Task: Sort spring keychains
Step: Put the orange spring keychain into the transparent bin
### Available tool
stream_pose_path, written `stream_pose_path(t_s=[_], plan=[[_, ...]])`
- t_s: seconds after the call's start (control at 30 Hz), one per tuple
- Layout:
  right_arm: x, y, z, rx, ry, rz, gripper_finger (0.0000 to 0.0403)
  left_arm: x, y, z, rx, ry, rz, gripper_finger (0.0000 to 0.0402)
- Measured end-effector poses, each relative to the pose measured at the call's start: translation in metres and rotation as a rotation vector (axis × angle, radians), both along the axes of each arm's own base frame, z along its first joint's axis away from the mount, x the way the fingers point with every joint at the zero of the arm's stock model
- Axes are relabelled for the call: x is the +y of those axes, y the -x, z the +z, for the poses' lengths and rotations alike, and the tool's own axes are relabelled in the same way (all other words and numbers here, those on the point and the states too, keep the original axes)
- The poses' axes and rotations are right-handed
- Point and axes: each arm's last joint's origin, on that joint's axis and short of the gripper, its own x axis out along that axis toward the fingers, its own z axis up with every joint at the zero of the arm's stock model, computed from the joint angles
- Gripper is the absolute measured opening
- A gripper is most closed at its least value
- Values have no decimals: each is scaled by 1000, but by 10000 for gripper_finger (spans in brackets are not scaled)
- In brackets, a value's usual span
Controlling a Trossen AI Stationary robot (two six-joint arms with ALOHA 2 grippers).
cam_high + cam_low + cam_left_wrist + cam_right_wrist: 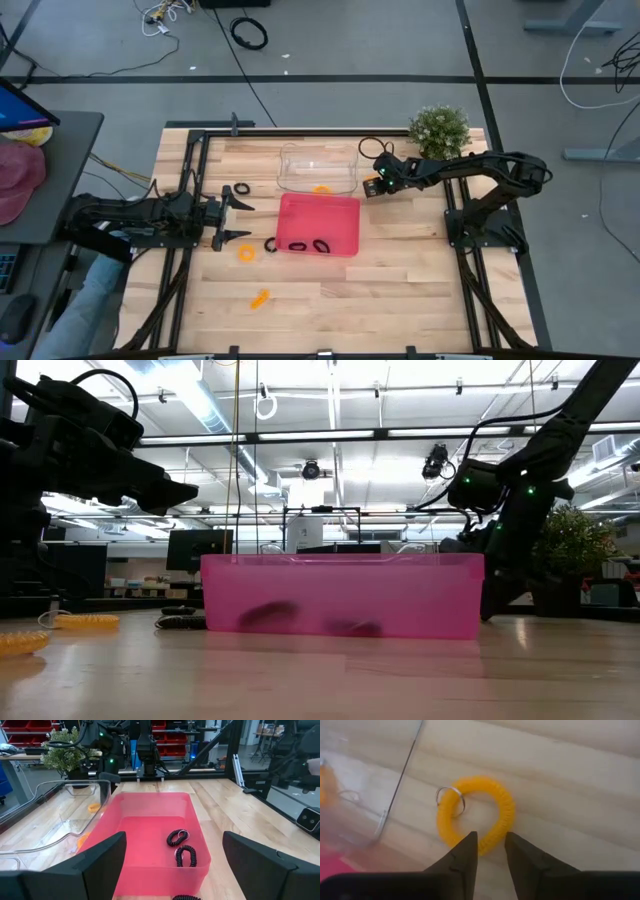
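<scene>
Orange spring keychain (485, 815) on surface beside clear tray (365, 795). Right gripper (490, 851) jaws narrowly parted astride coil, not yet clamped. Prob. light, springy; pinch coil, not metal ring. Left gripper (232, 220) wide open.

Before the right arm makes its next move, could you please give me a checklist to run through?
1. Right gripper over orange keychain: ok, tips above its coil.
2. Jaws closed on it: not ok, a gap shows.
3. Keychain apart from clear tray: ok, on the wood beside its wall.
4. Destination: ok, clear tray holds orange ones, pink tray black ones.
5. Left gripper out of the way: ok, open, left of pink tray.
</scene>
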Motion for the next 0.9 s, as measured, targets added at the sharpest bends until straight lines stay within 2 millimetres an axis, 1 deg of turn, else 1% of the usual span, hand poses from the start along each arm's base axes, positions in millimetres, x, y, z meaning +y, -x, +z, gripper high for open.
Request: stream_pose_path(t_s=[0.17,0.27,0.5,0.57,0.9], plan=[[-3,-3,1,-18,66,5,97,0,0,0,0,0,0,337],[-3,-2,0,0,70,7,92,0,0,0,0,0,0,337],[-1,10,-6,144,10,29,78,0,0,0,0,0,0,337],[-2,11,-7,160,12,47,73,0,0,0,0,0,0,337],[-1,12,-7,193,29,118,23,0,0,0,0,0,0,337]])
